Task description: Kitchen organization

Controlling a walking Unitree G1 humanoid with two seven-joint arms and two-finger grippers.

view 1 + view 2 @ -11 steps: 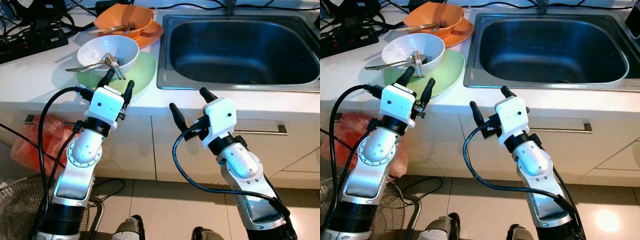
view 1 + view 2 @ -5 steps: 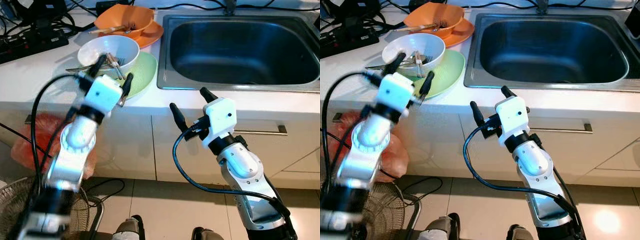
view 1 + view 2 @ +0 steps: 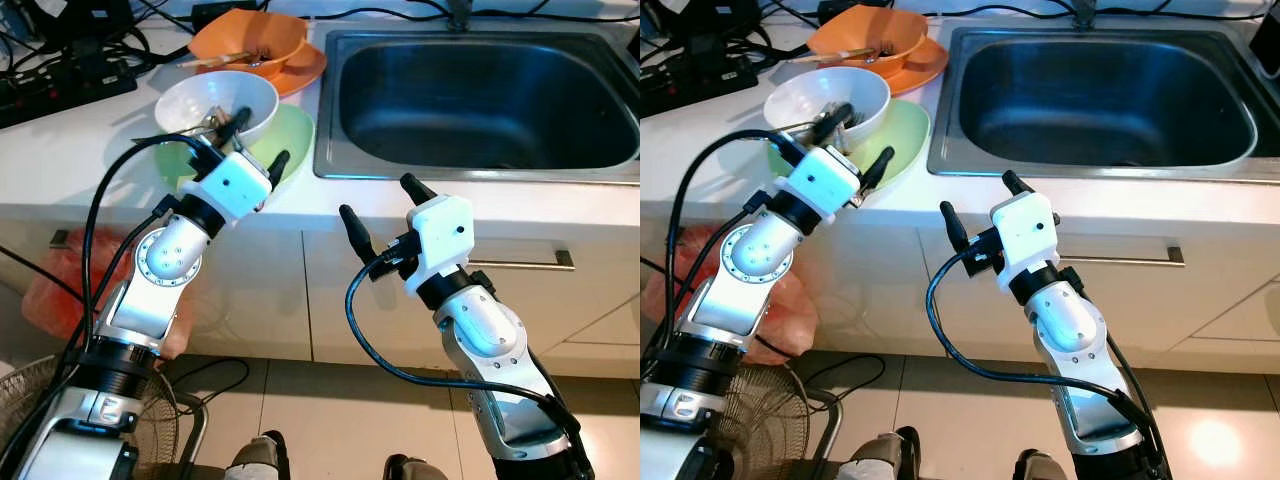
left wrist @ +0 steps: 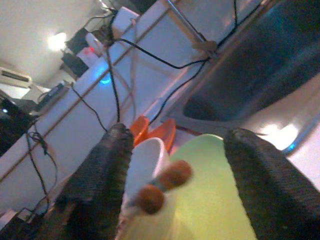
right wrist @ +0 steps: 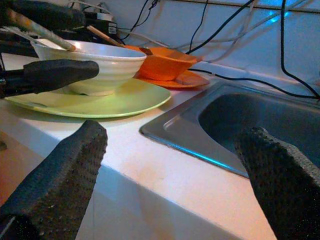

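A white countertop (image 3: pixel 70 150) is seen beside a steel sink (image 3: pixel 480 95). At its front edge, the left gripper (image 3: pixel 255 145) is held wide open and empty over the green plate (image 3: pixel 290 140) bearing a white bowl (image 3: pixel 215 100). The right gripper (image 3: pixel 378 205) is held open and empty, just in front of the edge.

White counter (image 3: pixel 70 150) with an inset steel sink (image 3: pixel 480 95). Below it, white cabinet fronts (image 3: pixel 270 300) and a drawer with a bar handle (image 3: pixel 525 262). Pale tiled floor (image 3: pixel 330 410). Black cables (image 3: pixel 60 50) lie along the counter's rear.
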